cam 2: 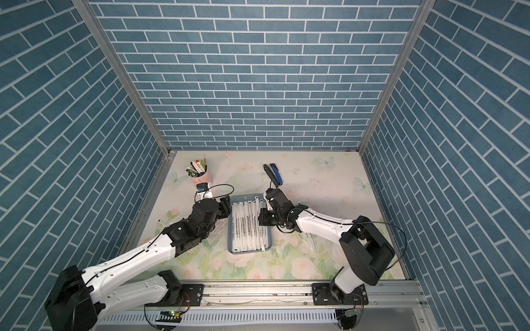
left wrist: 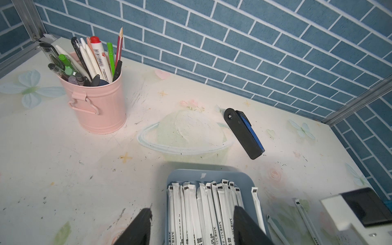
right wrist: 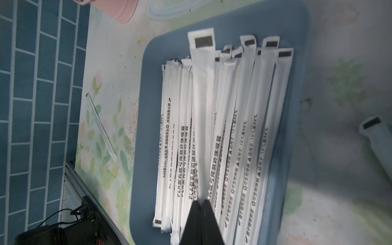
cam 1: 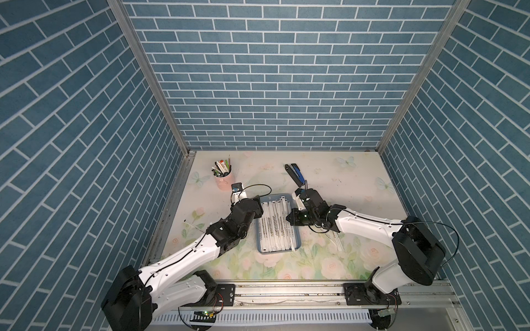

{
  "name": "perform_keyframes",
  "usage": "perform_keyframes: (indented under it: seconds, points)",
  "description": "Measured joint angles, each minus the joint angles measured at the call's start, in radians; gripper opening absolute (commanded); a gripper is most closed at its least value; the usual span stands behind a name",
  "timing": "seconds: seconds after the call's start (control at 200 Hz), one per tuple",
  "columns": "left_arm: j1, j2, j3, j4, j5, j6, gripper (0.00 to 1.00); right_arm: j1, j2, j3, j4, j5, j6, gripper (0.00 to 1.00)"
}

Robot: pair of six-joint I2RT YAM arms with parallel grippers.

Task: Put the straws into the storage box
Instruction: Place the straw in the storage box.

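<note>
The storage box (cam 1: pixel 275 250) (cam 2: pixel 249 251) is a shallow blue-grey tray in the middle of the table, and several white wrapped straws (cam 1: pixel 275 223) (cam 2: pixel 248 226) (left wrist: pixel 203 207) (right wrist: pixel 244 127) lie in it lengthwise. My right gripper (cam 1: pixel 287 219) (cam 2: pixel 259 219) (right wrist: pixel 201 202) hangs over the tray's right side, shut on one straw (right wrist: pixel 202 95) that points out over the pile. My left gripper (cam 1: pixel 259 207) (cam 2: pixel 228 207) (left wrist: pixel 192 209) stands open at the tray's left edge, one finger outside the rim and one over the straws. Loose straws (cam 1: pixel 337 238) (cam 2: pixel 308 239) (left wrist: pixel 305 218) lie right of the tray, and a single straw (cam 1: pixel 192 225) (right wrist: pixel 100 127) lies on the table to its left.
A pink cup of pens (cam 1: pixel 223 180) (left wrist: pixel 97 106) stands at the back left, close behind my left wrist. A dark blue-and-black stapler (cam 1: pixel 295 173) (cam 2: pixel 274 173) (left wrist: pixel 244 133) lies behind the tray. Brick-patterned walls close in three sides.
</note>
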Motion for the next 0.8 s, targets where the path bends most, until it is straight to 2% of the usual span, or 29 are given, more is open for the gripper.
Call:
perform_keyframes:
  seconds: [0.185,0.665,0.8]
  points:
    - [0.000,0.001,0.008,0.000,0.006,-0.012,0.64,-0.002,0.034,0.047,0.019,0.011,0.000,0.00]
    - [0.005,-0.023,-0.008,-0.018,0.004,-0.019,0.64,-0.002,0.087,0.022,0.037,0.055,0.001,0.00]
    - [0.008,0.008,-0.011,-0.014,0.027,-0.019,0.64,-0.002,0.087,0.001,0.046,0.063,0.016,0.00]
